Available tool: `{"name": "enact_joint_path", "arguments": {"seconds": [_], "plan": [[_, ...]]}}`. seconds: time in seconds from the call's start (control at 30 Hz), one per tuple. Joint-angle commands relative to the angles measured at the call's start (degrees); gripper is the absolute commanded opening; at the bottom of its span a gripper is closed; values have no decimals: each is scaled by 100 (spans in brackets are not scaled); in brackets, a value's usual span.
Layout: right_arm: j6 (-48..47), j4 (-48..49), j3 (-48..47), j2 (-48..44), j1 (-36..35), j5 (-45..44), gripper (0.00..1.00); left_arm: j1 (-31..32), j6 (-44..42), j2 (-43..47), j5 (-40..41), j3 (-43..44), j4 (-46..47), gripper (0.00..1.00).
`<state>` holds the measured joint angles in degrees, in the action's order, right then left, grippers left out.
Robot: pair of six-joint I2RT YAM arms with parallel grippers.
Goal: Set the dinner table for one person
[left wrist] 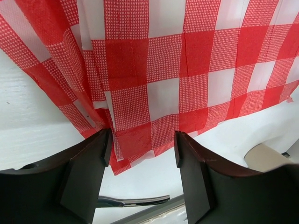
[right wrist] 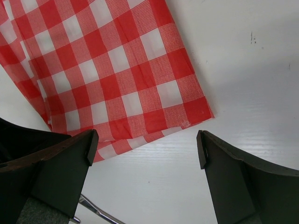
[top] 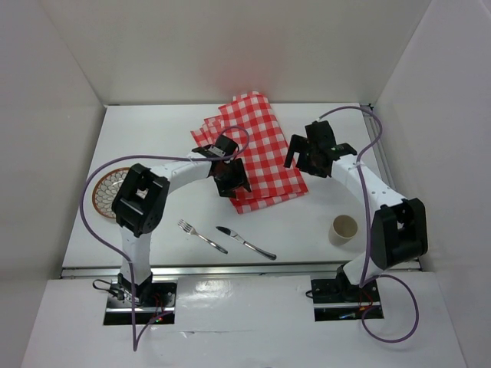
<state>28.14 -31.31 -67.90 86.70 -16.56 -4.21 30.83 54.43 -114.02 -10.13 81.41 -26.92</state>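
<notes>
On the dinner table (top: 307,222) before the arm bases, we saw both pincers open.
Nearest us lay a fork (top: 201,235) and knife (top: 245,242); beyond, the left gripper (left wrist: 142,156) and right gripper (right wrist: 145,149) hovered, jaws apart and empty, above the checked cloth's (top: 261,153) edges.

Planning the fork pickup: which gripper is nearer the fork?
Left. The left gripper hovers over the cloth, just beyond the fork; the right gripper hangs over its right corner, much farther off.

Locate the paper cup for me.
Top view: the paper cup stands near the dinner table's front right edge, right of the knife and fork.
</notes>
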Motion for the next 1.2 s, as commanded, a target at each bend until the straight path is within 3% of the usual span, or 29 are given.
{"name": "enact_joint_path", "arguments": {"seconds": [0.0, 0.1, 0.27, 0.47, 0.73, 1.17], "plan": [[-63, 11, -66, 49, 3, 52, 100, 28, 120, 309, -138, 7, 37, 72], [-63, 11, -66, 49, 3, 52, 100, 89, -55, 432, 89, 173, -460, 76], [-63, 11, -66, 49, 3, 52, 100, 292, -284, 661, 1223, 701, -1193, 83], [-10, 11, -66, 102, 3, 175, 100, 345, -66, 882, 1005, 306, -807, 75], [-63, -112, -66, -12, 3, 88, 100, 292, 559, 890, 310, -582, 564, 77], [-169, -226, -66, -127, 3, -27, 100, 292, 560, 503, 204, -564, 706, 77]]}}
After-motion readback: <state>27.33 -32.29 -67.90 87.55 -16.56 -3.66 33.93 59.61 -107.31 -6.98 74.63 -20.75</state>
